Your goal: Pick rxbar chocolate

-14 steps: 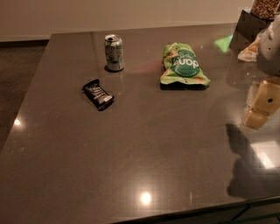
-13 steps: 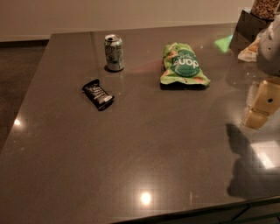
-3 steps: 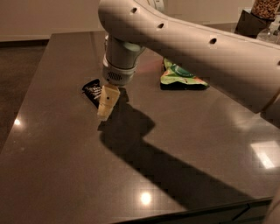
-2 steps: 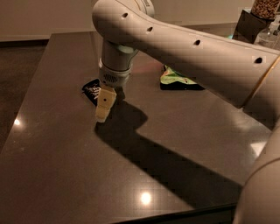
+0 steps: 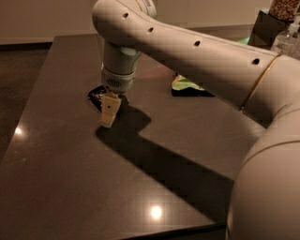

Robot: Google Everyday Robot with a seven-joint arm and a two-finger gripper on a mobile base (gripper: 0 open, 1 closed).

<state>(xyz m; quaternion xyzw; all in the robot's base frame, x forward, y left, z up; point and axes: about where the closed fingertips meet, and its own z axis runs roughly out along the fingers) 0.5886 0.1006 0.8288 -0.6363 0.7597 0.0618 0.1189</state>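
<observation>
The rxbar chocolate (image 5: 97,95), a small flat black wrapper, lies on the dark table (image 5: 61,178); only its left end shows, the rest is hidden behind my gripper. My gripper (image 5: 108,117) hangs from the white arm, pointing down, directly at the bar's near right side, just above the table. The green chip bag (image 5: 185,85) lies to the right, mostly hidden by the arm. The drink can is hidden behind the arm.
The white arm (image 5: 197,56) sweeps across the upper right of the view and casts a wide shadow on the table. A dark container (image 5: 269,26) and a jar (image 5: 285,8) stand at the far right corner. The table's front edge (image 5: 164,232) runs along the bottom.
The arm swung in from the right over the table and came down at the bar. In the last second it shifted slightly left and closer to the bar, covering the can.
</observation>
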